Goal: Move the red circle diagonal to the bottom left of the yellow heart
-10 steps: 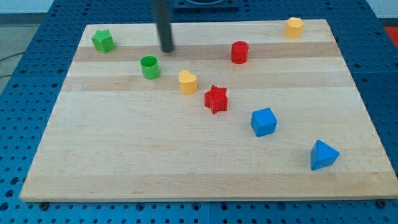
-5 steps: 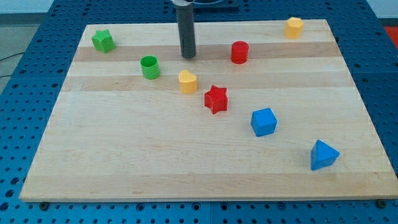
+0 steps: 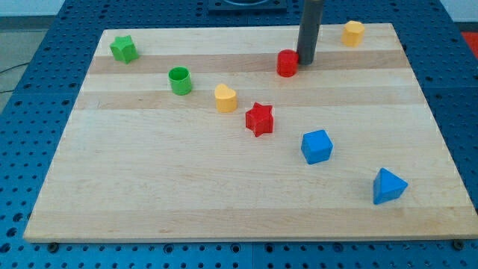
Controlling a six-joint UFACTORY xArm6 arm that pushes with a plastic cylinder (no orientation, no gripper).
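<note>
The red circle (image 3: 287,63), a short cylinder, sits near the view's top, right of centre. The yellow heart (image 3: 225,98) lies below and to the left of it, mid-board. My tip (image 3: 306,62) is right against the red circle's right side, touching or almost touching it. The rod rises straight up out of the view's top.
A green cylinder (image 3: 179,81) lies left of the yellow heart, and a red star (image 3: 260,119) lies to its lower right. A green star (image 3: 124,49) is at top left, a yellow block (image 3: 353,33) at top right. A blue cube (image 3: 317,146) and a blue triangle (image 3: 388,187) are at lower right.
My tip has swept rightward along the top of the board, from above the green cylinder past the red circle to its right side. The blocks have not moved.
</note>
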